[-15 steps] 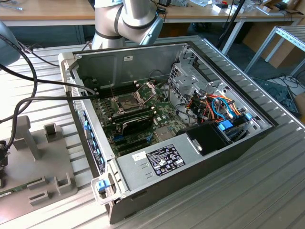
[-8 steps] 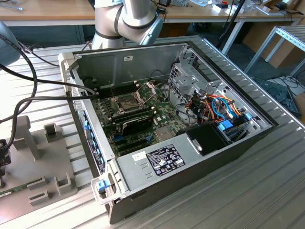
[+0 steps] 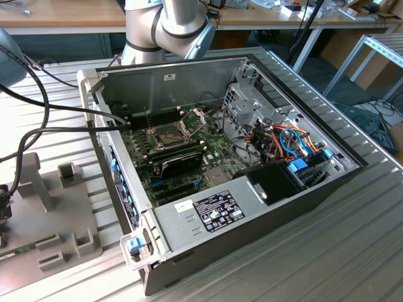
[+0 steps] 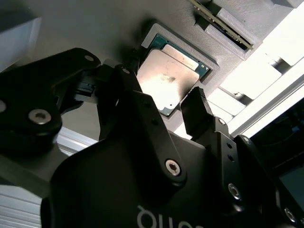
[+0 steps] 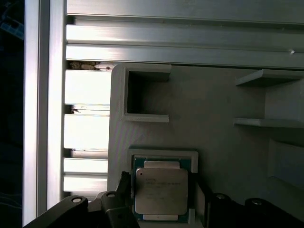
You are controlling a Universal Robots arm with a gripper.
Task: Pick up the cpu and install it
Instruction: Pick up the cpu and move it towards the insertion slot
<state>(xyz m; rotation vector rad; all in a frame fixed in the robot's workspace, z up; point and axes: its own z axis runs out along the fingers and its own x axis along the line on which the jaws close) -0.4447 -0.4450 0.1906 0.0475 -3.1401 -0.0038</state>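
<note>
Gripper (image 4: 162, 85) spread wide, straddling the cpu (image 4: 168, 76) seated in a grey holder (image 5: 164, 153); whether its fingertips touch is unclear.

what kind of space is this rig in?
Likely a robotics lab or workshop: open grey metal desktop computer case on a ribbed aluminium table, wooden workbenches behind, grey plastic fixture plate beside it.

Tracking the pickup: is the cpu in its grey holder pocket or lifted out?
In: the cpu lies flat inside the holder's raised rim, the open gripper straddling it.
</note>
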